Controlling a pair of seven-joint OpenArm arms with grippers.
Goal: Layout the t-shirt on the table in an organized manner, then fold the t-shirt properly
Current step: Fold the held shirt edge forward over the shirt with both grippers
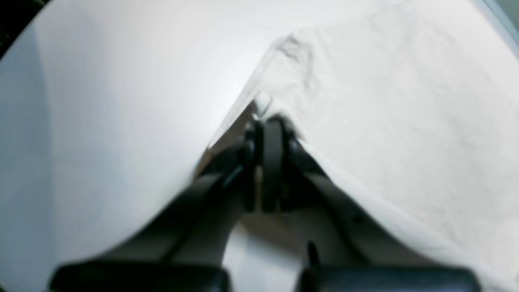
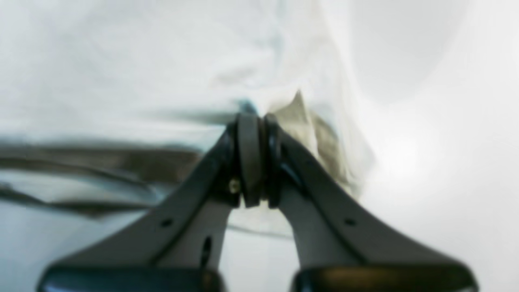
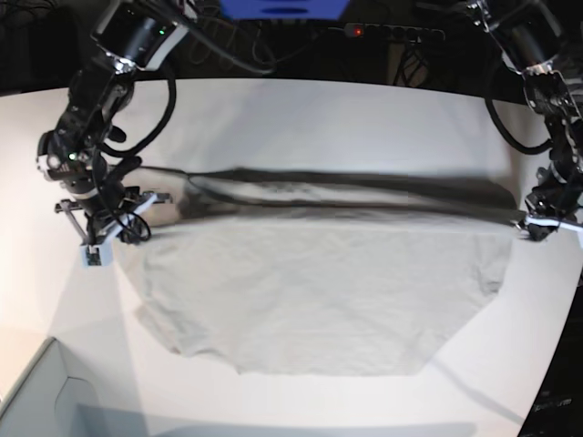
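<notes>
left gripper [image 1: 269,125]: jaws pinched together on a shirt edge, centre of the left wrist view; in the base view it sits at the right edge, mid-height [image 3: 544,221].
right gripper [image 2: 253,121]: jaws closed tight on a bunched bit of cloth, centre of the right wrist view; in the base view at the left, mid-height [image 3: 109,228].
shirt [image 3: 319,291]: stretched between the two grippers across the middle of the base view; held edge taut and raised, dark shadow band under it; the rest drapes toward the lower frame and lies on the table.
shirt shape: lower edge rounded and uneven, some creases at lower left; cannot tell sleeves or collar from here.
table [image 3: 301,118]: white, bare in the upper part of the base view; shirt sits centre to lower centre.
box [image 3: 36,401]: grey corner at lower left, apart from the shirt.
done: both corners gripped, shirt spread wide, mostly flat.
left: judged still in the layout stage; held edge needs setting down flat, wrinkles smoothed, then all folds, none visible yet.
progress: early, roughly the first third.
</notes>
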